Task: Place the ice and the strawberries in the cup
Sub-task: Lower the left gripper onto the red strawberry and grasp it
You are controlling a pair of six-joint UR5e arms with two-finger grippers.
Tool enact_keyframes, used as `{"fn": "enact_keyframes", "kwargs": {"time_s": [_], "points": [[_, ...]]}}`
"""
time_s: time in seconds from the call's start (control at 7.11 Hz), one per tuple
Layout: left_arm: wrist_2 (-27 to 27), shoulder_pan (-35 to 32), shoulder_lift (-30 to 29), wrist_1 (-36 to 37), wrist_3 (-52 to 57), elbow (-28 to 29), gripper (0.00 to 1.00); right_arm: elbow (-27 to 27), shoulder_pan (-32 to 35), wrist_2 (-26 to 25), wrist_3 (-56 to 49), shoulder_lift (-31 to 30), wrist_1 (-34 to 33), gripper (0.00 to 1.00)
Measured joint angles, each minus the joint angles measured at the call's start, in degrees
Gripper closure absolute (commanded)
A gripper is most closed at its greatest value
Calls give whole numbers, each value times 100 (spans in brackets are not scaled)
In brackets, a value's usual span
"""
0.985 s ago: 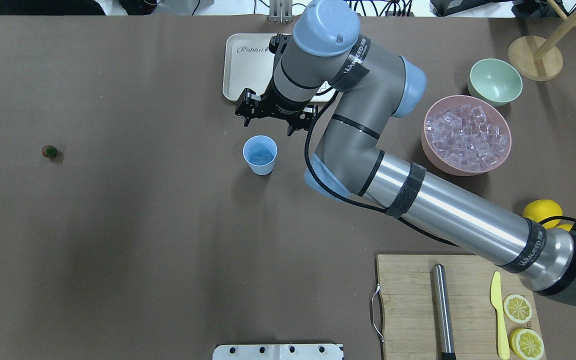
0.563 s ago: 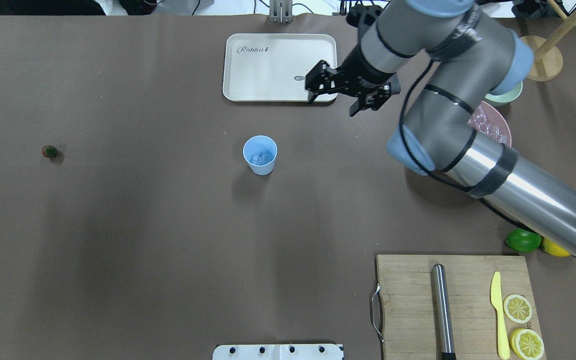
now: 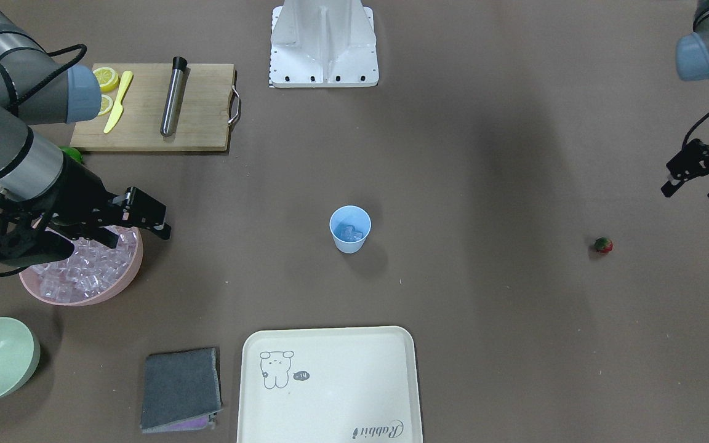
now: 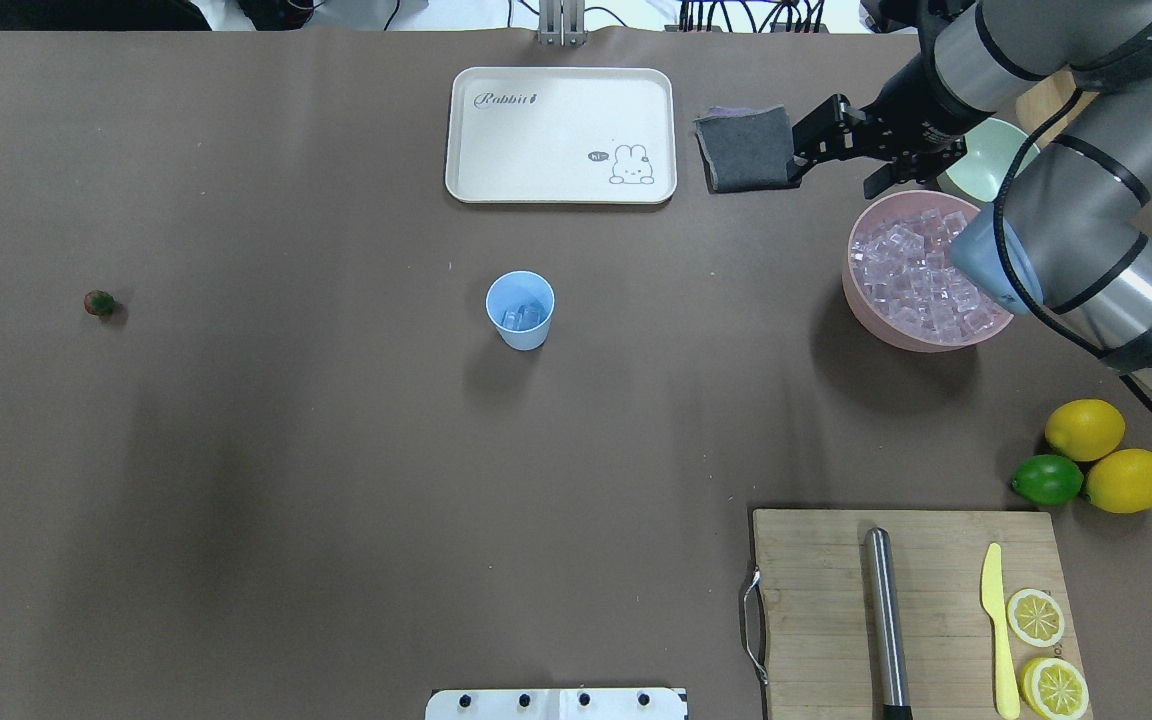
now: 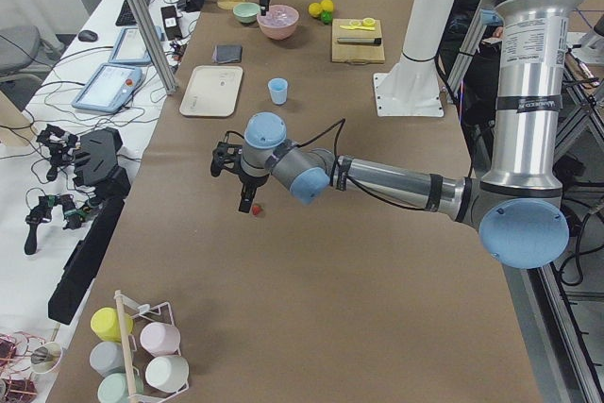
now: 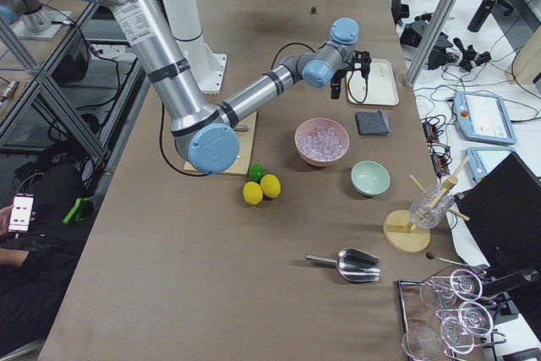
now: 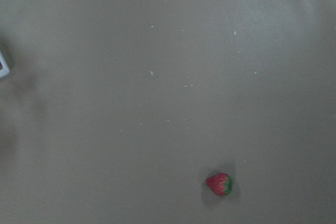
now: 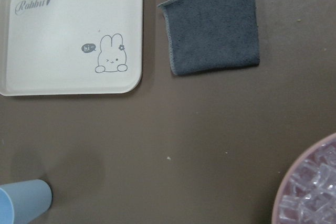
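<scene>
The light-blue cup (image 4: 520, 308) stands upright mid-table with a few ice cubes (image 4: 523, 317) in it; it also shows in the front view (image 3: 349, 229). More ice (image 4: 921, 275) fills the pink bowl (image 4: 851, 288). My right gripper (image 4: 836, 185) is open and empty, above the bowl's far-left rim. The strawberry (image 4: 99, 303) lies alone far left; it also shows in the left wrist view (image 7: 219, 184). My left gripper (image 3: 693, 192) is open and empty, hovering to the left of the strawberry (image 3: 603, 245).
A cream tray (image 4: 536, 135) and grey cloth (image 4: 744, 148) lie at the far side. A pale green bowl (image 4: 996, 160) stands behind the pink one. A cutting board (image 4: 816, 600) with steel rod, yellow knife and lemon slices is front right; a lime (image 4: 1046, 480) and lemons lie beside it.
My right arm has swung right from beside the cup, past the tray, to the pink bowl's far rim. A tip of my left gripper has come in at the view's left edge.
</scene>
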Motion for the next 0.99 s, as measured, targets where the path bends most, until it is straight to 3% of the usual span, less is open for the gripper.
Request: {"fn": "enact_keyframes", "kwargs": {"time_s": [0.42,0.99], "points": [[906,855,-71,-407,-480,340,2,111,43,-46,-87,-210,9,1],[1513,1408,-776,-1081,-1004,1547,3,127,41,-52,-94,-246,8,1]]}}
